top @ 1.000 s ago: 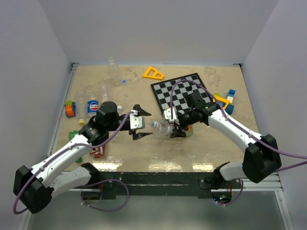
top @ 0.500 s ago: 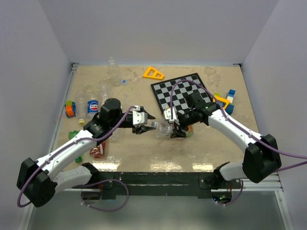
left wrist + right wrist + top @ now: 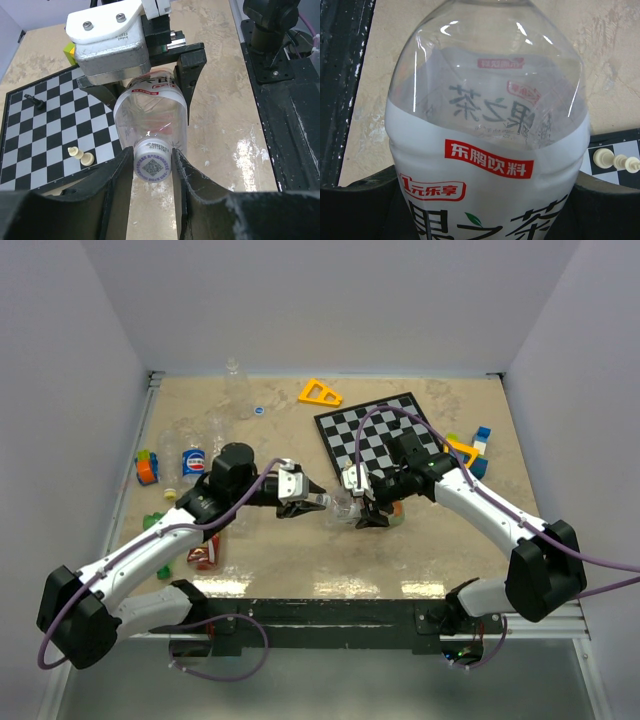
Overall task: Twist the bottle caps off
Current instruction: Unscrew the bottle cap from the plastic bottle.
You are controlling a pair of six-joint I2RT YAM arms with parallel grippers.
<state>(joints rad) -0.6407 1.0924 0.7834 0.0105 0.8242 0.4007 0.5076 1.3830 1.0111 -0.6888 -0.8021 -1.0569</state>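
Note:
A clear bottle (image 3: 343,505) with a white label (image 3: 490,165) is held tilted above the table, neck pointing up and left. My right gripper (image 3: 366,503) is shut on its body, and the bottle fills the right wrist view between the dark fingers (image 3: 360,200). The bottle's white cap (image 3: 152,162), printed with a code, sits between my left gripper's (image 3: 153,167) two black fingers (image 3: 120,185), which press on it from both sides. In the top view the left gripper (image 3: 318,502) meets the bottle's neck from the left.
A chessboard (image 3: 385,435) with a white piece (image 3: 80,155) lies behind the bottle. Other bottles stand at the left (image 3: 193,462) and back (image 3: 237,387). A loose blue cap (image 3: 259,410), a yellow triangle (image 3: 320,392) and coloured blocks (image 3: 478,448) lie around.
My left gripper has moved right to the bottle's neck and closed onto the white cap. The right arm and the bottle have stayed put.

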